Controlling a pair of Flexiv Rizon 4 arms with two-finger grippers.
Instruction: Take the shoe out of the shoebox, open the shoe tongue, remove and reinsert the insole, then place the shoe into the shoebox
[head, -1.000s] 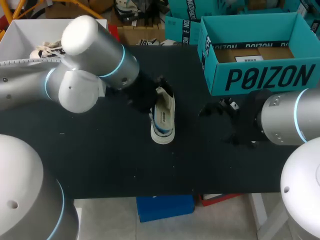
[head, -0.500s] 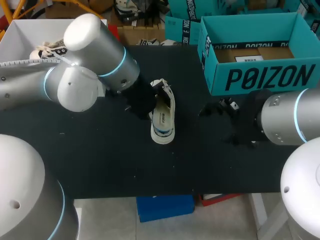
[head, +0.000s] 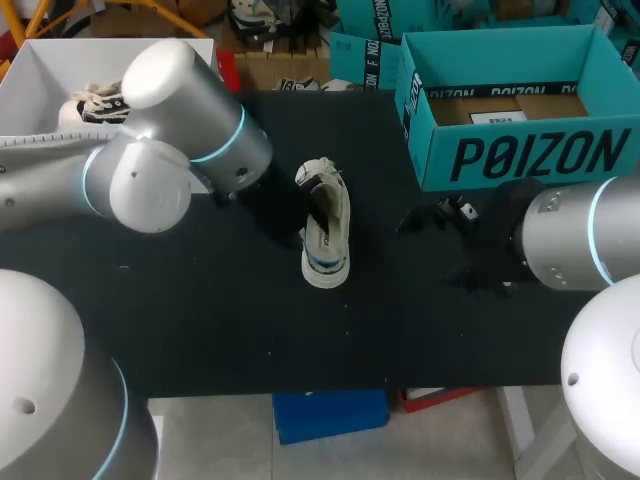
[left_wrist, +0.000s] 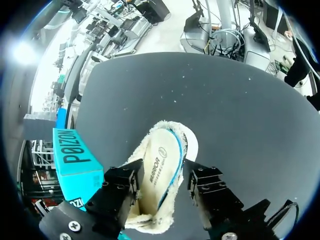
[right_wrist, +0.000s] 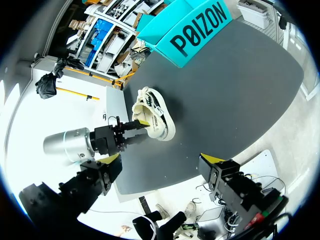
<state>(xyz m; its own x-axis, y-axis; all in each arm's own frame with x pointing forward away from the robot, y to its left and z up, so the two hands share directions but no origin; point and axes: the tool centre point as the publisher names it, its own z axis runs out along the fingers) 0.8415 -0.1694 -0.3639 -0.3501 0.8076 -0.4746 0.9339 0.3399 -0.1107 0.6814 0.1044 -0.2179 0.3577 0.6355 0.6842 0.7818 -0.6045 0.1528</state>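
Head: shoe (head: 326, 225) out on table (head: 200, 320), 8 o'clock of shoebox (head: 520, 155). Left wrist: left tool (left_wrist: 162, 187) open, unclamped, astride shoe; insole (left_wrist: 162, 167) in. Right wrist: right tool (right_wrist: 160, 167) wide open, empty. I reckon insole cycle and reboxing remain.

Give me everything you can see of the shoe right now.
The shoe is a cream low sneaker with a blue stripe along the insole's edge and dark side markings. It lies on the black table, outside the teal shoebox. Its opening shows a fleecy lining and a cream printed insole in place. The left gripper straddles one end; whether it grips is unclear.
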